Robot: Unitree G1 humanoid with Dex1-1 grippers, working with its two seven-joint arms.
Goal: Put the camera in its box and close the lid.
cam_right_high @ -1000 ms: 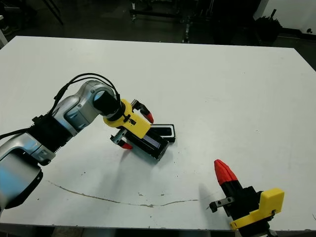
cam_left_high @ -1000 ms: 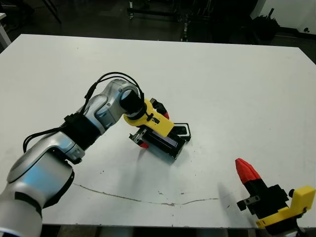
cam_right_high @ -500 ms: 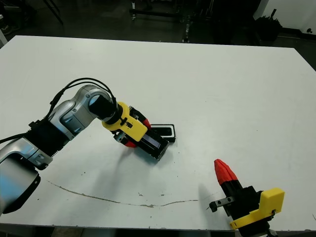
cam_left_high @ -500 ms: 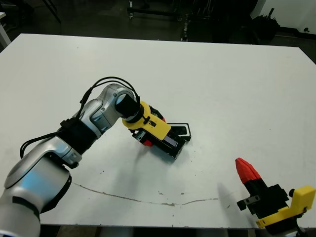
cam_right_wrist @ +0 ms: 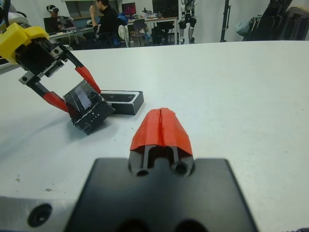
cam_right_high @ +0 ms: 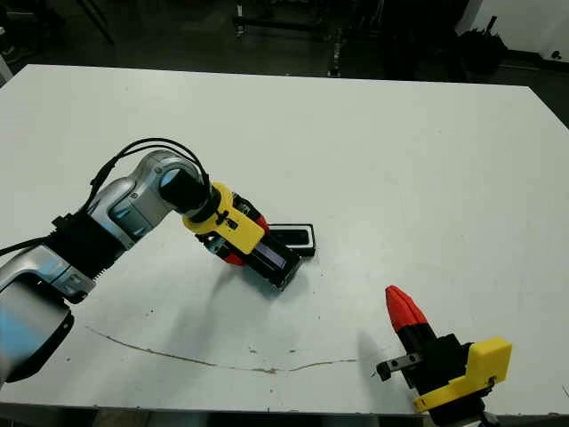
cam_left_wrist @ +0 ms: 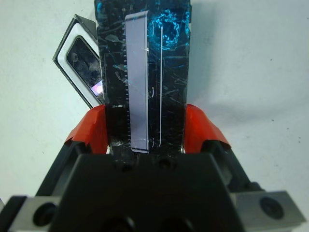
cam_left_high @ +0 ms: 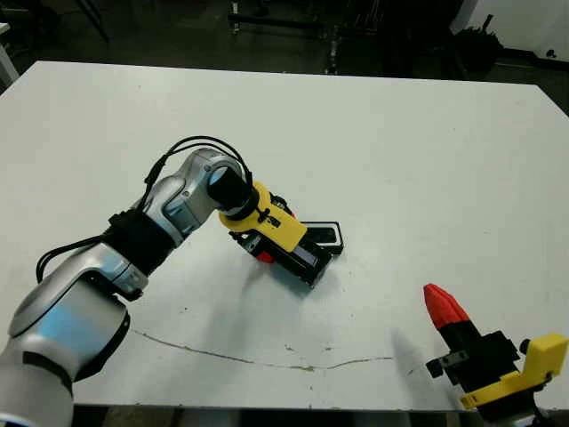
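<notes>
A flat black lid (cam_left_wrist: 145,72), crinkly and shiny with bluish glints and a pale lengthwise strip, was seen clamped between the two red-tipped fingers (cam_left_wrist: 91,130) of the left gripper (cam_left_wrist: 145,133), one finger pressed on each long edge. In the head views the lid (cam_left_high: 300,255) was held tilted just above the white table (cam_left_high: 400,160), its far end low beside the box (cam_left_high: 325,235). The box was a small black-walled tray with a white lining, and a glossy black camera (cam_left_wrist: 87,65) was lying inside it, partly covered by the lid in the left wrist view. Whether lid and box were touching could not be told. Near the front right corner of the table the right gripper (cam_right_wrist: 161,130) was held apart from everything, its red fingers pressed together into one wedge, nothing between them. A thin dark crack (cam_left_high: 258,360) was seen running across the near part of the tabletop. Beyond the far edge, people (cam_right_wrist: 106,17) were seated among chairs and dark equipment.
</notes>
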